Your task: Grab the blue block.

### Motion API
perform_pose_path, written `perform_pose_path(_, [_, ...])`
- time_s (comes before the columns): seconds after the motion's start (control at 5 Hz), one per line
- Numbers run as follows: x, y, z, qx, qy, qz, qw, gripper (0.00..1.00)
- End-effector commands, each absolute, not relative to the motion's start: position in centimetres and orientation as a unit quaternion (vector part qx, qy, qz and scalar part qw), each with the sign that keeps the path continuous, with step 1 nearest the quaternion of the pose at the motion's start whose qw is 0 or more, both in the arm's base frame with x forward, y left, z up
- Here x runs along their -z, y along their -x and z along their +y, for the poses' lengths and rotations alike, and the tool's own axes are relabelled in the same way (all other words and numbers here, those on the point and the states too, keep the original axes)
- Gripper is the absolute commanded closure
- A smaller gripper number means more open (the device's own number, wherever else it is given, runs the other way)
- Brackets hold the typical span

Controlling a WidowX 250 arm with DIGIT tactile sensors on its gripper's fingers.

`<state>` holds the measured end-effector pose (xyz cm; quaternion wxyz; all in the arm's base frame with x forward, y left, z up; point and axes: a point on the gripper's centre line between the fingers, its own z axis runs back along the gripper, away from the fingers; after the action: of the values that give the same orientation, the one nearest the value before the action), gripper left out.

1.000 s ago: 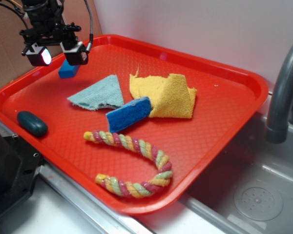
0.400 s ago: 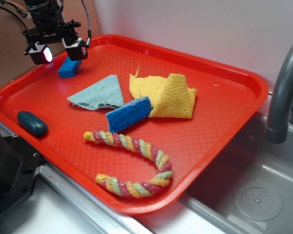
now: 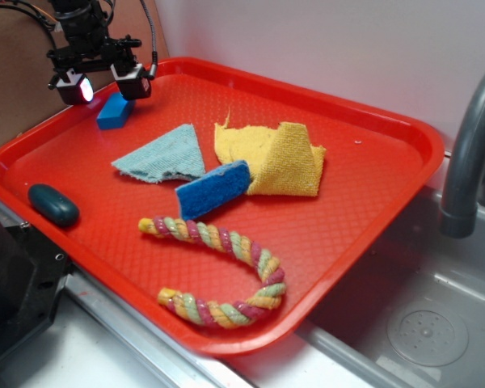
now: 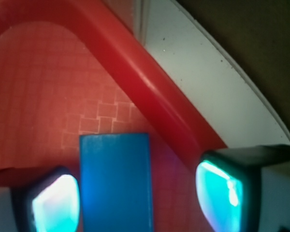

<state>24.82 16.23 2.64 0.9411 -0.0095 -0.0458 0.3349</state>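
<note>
Hand spread open, empty, astride blue block, block's near end cut off

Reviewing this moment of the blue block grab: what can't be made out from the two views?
- Exterior view: whether the gripper touches the blue block; its jaws overlap the block's far end.
- Wrist view: the block's near end, cut off by the bottom edge.
- Wrist view: jaw height above the red tray; blur and glare hide it.
- Exterior view: what lies under the yellow cloth.
</note>
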Motion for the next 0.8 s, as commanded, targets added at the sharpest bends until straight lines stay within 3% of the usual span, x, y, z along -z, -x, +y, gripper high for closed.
perform_pose_path(0.0, [-1.3,-23.6,12.5,-0.341,0.013,-0.009,0.94,0.0])
perform_pose_path(0.2, [-1.3,-24.6,12.5,-0.353,0.031,0.003,0.935,0.0])
perform_pose_path(0.4, [-1.0,-24.6,12.5,-0.365,0.039,0.013,0.93,0.71])
perform_pose_path(0.6, [-2.3,-24.3,12.6,-0.35,0.045,0.007,0.936,1.0])
